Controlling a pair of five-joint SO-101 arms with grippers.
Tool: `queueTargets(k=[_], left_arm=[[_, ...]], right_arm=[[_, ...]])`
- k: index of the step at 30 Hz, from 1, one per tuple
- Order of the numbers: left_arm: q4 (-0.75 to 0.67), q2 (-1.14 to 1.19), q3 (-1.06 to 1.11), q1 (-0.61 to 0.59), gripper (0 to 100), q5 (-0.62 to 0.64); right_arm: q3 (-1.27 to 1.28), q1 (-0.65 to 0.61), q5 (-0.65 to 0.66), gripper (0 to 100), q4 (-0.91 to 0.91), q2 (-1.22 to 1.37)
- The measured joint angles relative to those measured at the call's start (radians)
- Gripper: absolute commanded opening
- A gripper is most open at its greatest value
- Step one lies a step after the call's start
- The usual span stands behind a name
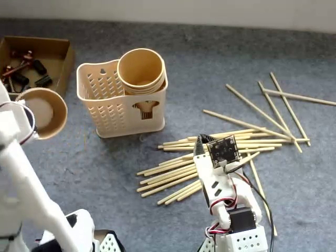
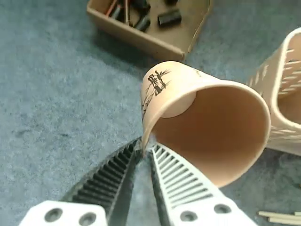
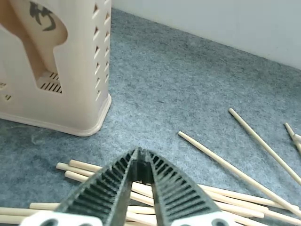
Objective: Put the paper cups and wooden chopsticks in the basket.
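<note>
My left gripper (image 2: 143,151) is shut on the rim of a tan paper cup (image 2: 207,129), holding it on its side above the carpet. In the high view that cup (image 1: 44,113) hangs left of the beige slotted basket (image 1: 113,113). Stacked paper cups (image 1: 140,71) stand in the basket's right half. My right gripper (image 3: 140,154) is shut with nothing in it, low over the pile of wooden chopsticks (image 3: 94,172). The high view shows it (image 1: 200,144) at the pile's (image 1: 173,176) upper edge, to the right of the basket (image 3: 56,70).
A cardboard box (image 1: 50,52) with dark small parts sits at the far left, behind the held cup. Loose chopsticks (image 1: 273,107) lie scattered on the grey carpet to the right. A pale wall runs along the far edge.
</note>
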Motion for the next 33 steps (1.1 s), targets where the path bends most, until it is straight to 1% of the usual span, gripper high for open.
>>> queueTargets(k=[4, 8, 15, 18, 25, 29, 33], left_arm=[[0.0, -0.1, -0.086, 0.115, 0, 0.048], [-0.035, -0.115, -0.152, 0.219, 0, 0.1], [-0.175, -0.115, -0.161, 0.393, 0, 0.141], [-0.207, -0.117, -0.161, 0.477, 0, 0.164], [-0.258, -0.114, -0.161, 0.667, 1, 0.164], [-0.293, -0.117, -0.114, 0.755, 1, 0.164], [-0.359, -0.112, 0.008, 0.776, 1, 0.164]], right_arm=[[0.0, 0.0, 0.0, 1.0, 0.0, 0.0], [0.0, 0.0, 0.0, 1.0, 0.0, 0.0], [0.0, 0.0, 0.0, 1.0, 0.0, 0.0], [0.0, 0.0, 0.0, 1.0, 0.0, 0.0], [0.0, 0.0, 0.0, 1.0, 0.0, 0.0], [0.0, 0.0, 0.0, 1.0, 0.0, 0.0], [0.0, 0.0, 0.0, 1.0, 0.0, 0.0]])
